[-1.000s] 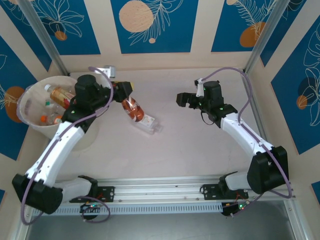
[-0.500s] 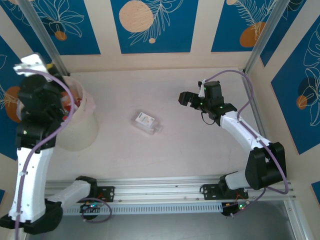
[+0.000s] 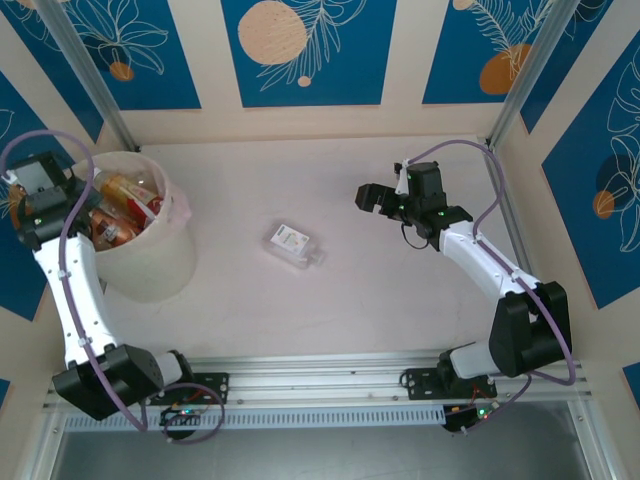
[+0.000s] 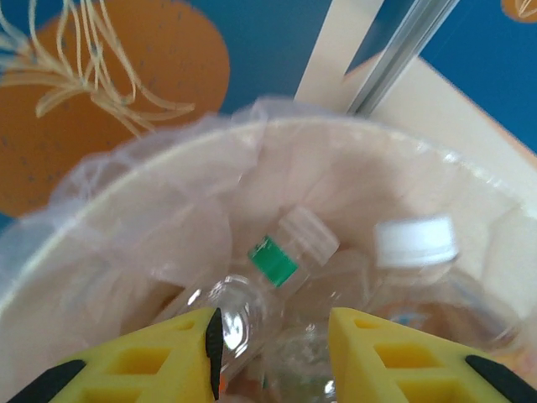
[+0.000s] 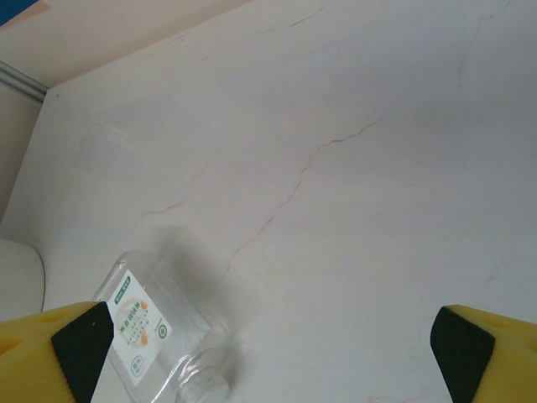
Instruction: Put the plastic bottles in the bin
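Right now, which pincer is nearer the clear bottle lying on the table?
Right. The right pincer hangs open just to the right of the clear bottle; the left pincer is above the bin at the far left, much farther off.

Bins: one [image 3: 160, 272]. Plastic bottles: one loose bottle [image 3: 293, 245] on the bench [image 3: 400, 300]; heaped bottles [image 3: 126, 190] inside the bin, at least three distinguishable, the full number not determinable. Arms: two. Grippers: two, left gripper [image 4: 273, 336] and right gripper [image 5: 270, 348].
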